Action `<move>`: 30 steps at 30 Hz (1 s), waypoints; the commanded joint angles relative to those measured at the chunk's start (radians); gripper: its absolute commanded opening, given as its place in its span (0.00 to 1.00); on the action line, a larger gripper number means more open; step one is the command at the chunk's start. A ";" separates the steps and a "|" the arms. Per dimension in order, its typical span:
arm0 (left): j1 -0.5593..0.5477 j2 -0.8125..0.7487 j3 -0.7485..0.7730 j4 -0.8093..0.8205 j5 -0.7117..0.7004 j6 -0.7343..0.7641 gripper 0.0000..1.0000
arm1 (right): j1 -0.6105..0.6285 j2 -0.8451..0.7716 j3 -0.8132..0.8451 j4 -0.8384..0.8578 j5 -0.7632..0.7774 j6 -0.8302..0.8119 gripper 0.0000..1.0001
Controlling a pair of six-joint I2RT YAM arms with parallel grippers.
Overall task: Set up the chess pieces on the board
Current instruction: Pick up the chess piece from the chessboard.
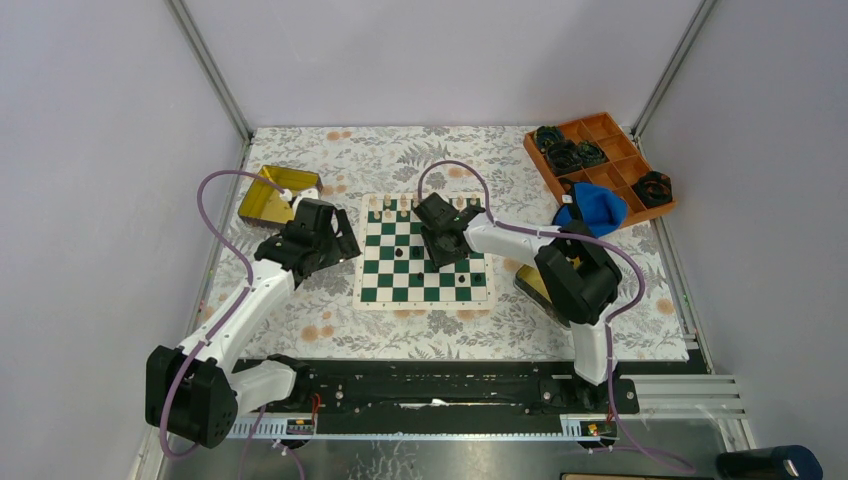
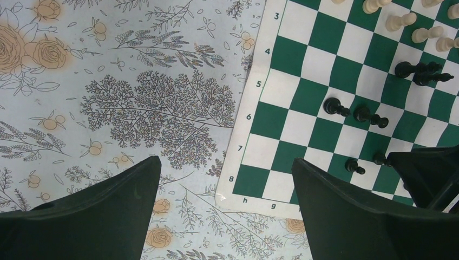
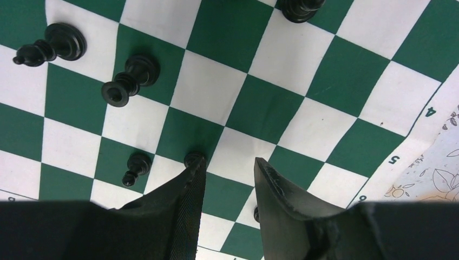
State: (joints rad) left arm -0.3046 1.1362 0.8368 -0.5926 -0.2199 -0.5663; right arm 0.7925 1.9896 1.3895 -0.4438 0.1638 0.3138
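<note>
I see the table point(image 1: 300, 320) with the board point(image 1: 400, 285) in its middle. My left gripper point(image 2: 224, 162) hangs beside the board, fingers spread wide. My right gripper point(image 3: 230, 162) hangs over it, fingers apart, holding nothing. Little black chess pieces point(image 3: 130, 81) stand on the squares below.

Plain pale grey walls point(image 1: 430, 50) and aluminium corner posts point(image 1: 210, 70) enclose a floral tablecloth point(image 1: 300, 310) under even light.
</note>
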 commanded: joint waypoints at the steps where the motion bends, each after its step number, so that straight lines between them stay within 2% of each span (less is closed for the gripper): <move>1: 0.009 0.001 0.013 0.040 -0.003 -0.003 0.99 | 0.013 -0.070 0.006 -0.006 -0.008 -0.007 0.45; 17: 0.009 0.000 0.010 0.039 0.011 -0.010 0.99 | 0.014 -0.104 -0.009 -0.007 0.057 -0.016 0.45; 30: 0.009 -0.025 -0.008 0.033 0.008 -0.014 0.99 | 0.023 -0.102 0.025 -0.017 -0.042 -0.030 0.47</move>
State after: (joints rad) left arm -0.3046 1.1339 0.8368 -0.5930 -0.2153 -0.5671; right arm 0.7990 1.9400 1.3716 -0.4446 0.1646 0.3035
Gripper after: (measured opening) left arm 0.986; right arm 0.468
